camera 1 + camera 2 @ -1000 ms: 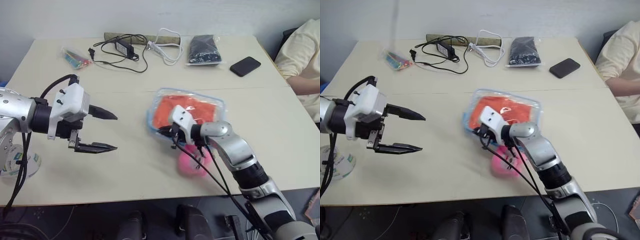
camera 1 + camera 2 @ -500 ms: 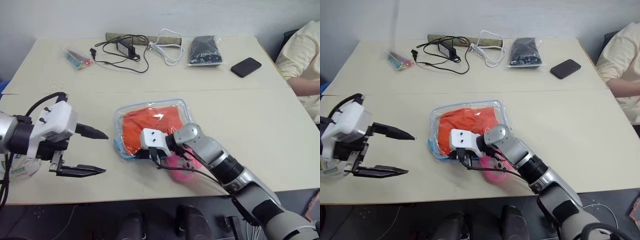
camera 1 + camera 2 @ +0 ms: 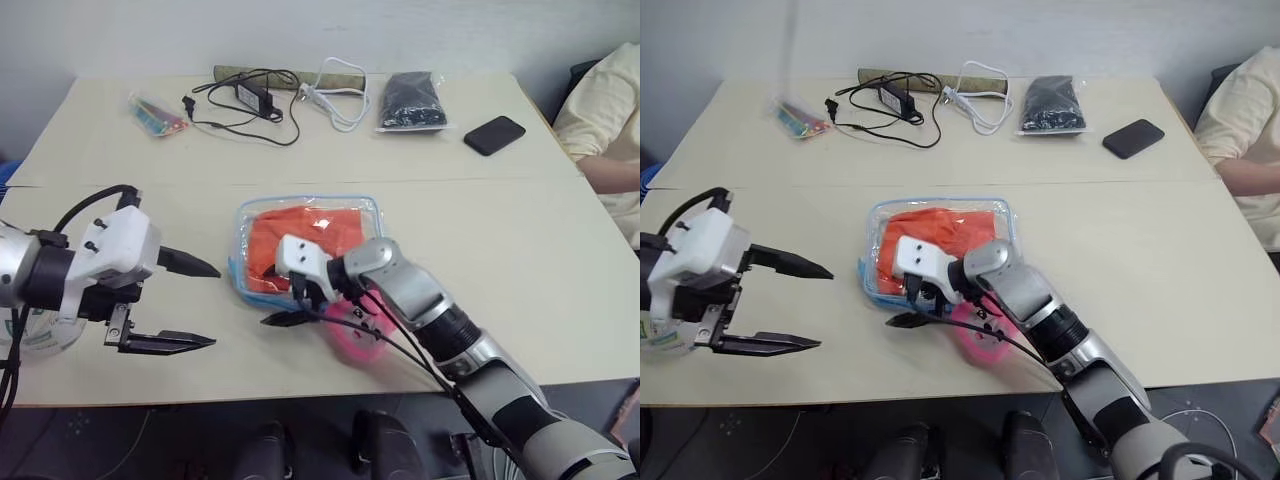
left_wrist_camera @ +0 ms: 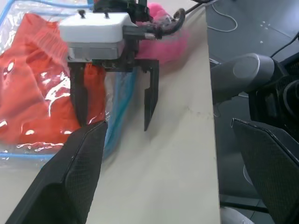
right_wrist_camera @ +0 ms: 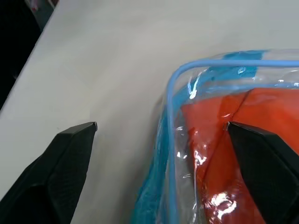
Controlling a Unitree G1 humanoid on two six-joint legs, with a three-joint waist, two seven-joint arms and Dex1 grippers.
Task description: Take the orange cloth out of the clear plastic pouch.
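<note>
A wide pale bench [image 3: 520, 250] carries everything. Near its front edge lies the pouch [image 3: 305, 245], flat, clear plastic with blue edging, and the cloth [image 3: 300, 235] is inside it, bright orange and folded.

The right pincer [image 3: 283, 295] rests at the pouch's near corner, pointing toward the robot's left. Its two black fingers are spread wide and hold nothing; in the left wrist view one finger lies over the pouch and the other on bare bench beside the blue edge. That straddle looks suited to closing on the pouch's edge.

The left pincer [image 3: 195, 305] hovers well apart on the robot's left, above the bench, fingers also spread wide and empty, aimed at the pouch. It seems placed to help once the pouch is steadied.

A pink toy [image 3: 358, 325] lies just beside the pouch, under the right wrist. Along the far edge sit cables [image 3: 260, 100], a black packet [image 3: 408, 100] and a phone [image 3: 494, 134]. A person's sleeve [image 3: 610, 110] shows at the right.
</note>
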